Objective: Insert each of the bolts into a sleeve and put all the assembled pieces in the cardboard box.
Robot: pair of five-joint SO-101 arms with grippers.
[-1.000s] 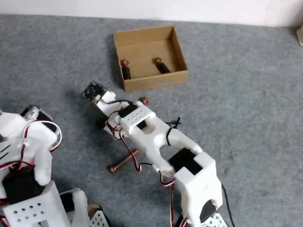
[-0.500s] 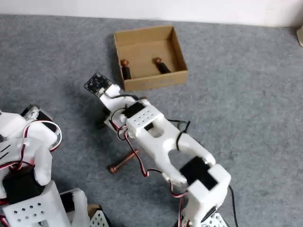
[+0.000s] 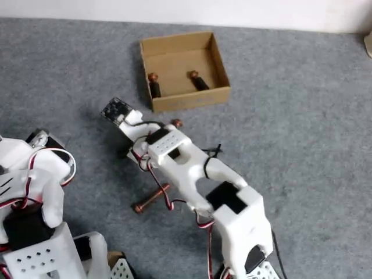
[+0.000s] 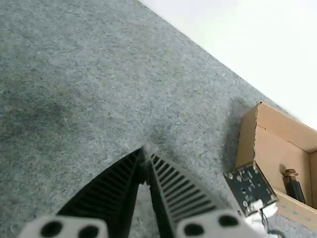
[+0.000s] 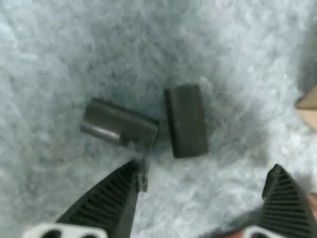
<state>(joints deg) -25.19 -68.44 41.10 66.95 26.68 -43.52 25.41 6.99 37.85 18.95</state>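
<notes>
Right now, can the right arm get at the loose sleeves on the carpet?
Probably yes. The right gripper is open close above one sleeve and a second sleeve beside it. Nothing covers them, and a copper bolt lies by the right finger.

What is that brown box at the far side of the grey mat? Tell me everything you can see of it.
The cardboard box is a shallow, open-topped, roughly square tray of plain brown card with low upright walls. It sits flat on the grey carpet, turned slightly askew. Inside rest a first assembled piece by a corner and a second assembled piece nearer the middle, each a dark sleeve with a copper-headed bolt. No arm touches it.
</notes>
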